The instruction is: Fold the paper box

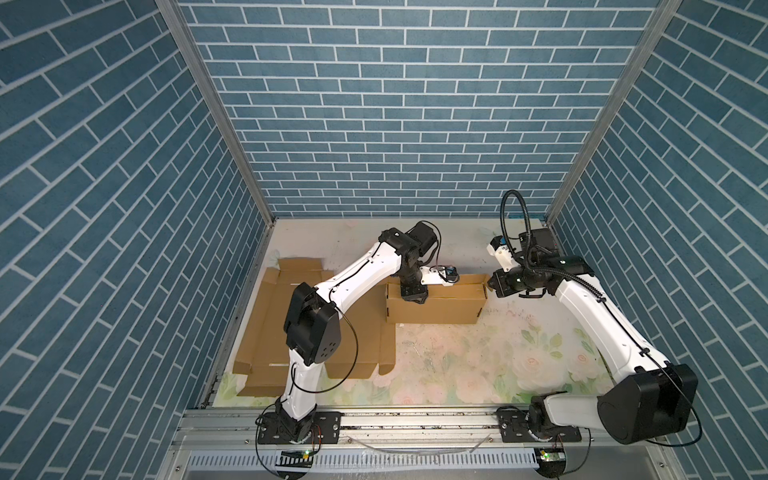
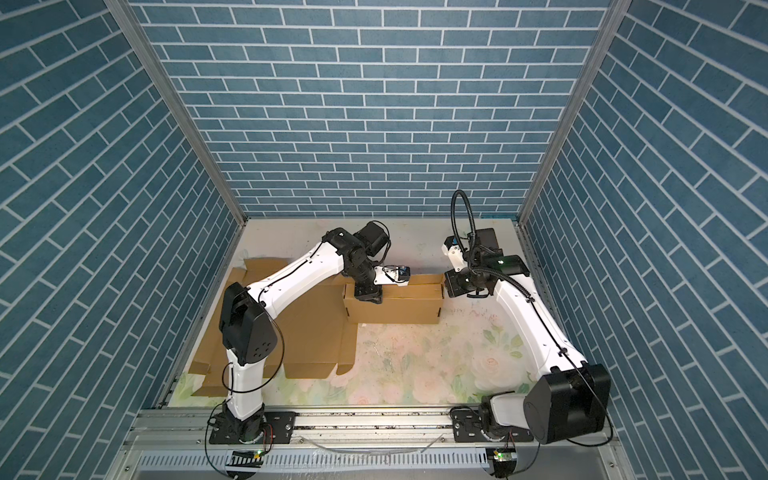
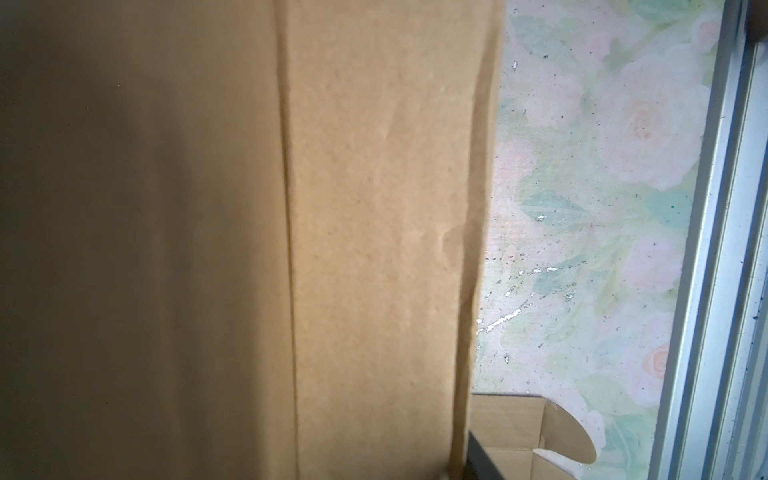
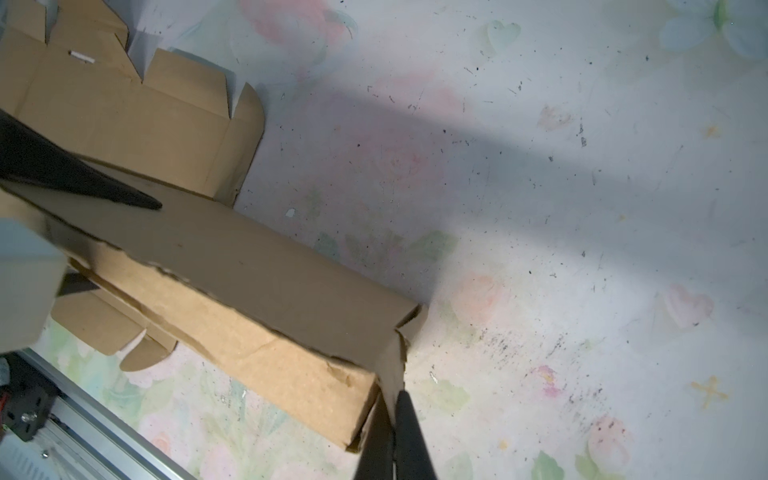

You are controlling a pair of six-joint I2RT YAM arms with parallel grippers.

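Paper box [image 3: 374,208] fills the left wrist view, hiding left gripper [image 1: 412,296] jaws.

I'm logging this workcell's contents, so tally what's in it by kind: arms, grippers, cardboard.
Robot arms: 2 (left arm, right arm)
Grippers: 2 (left gripper, right gripper)
Cardboard box blank, partly folded, seemingly one piece: 1
Total: 5
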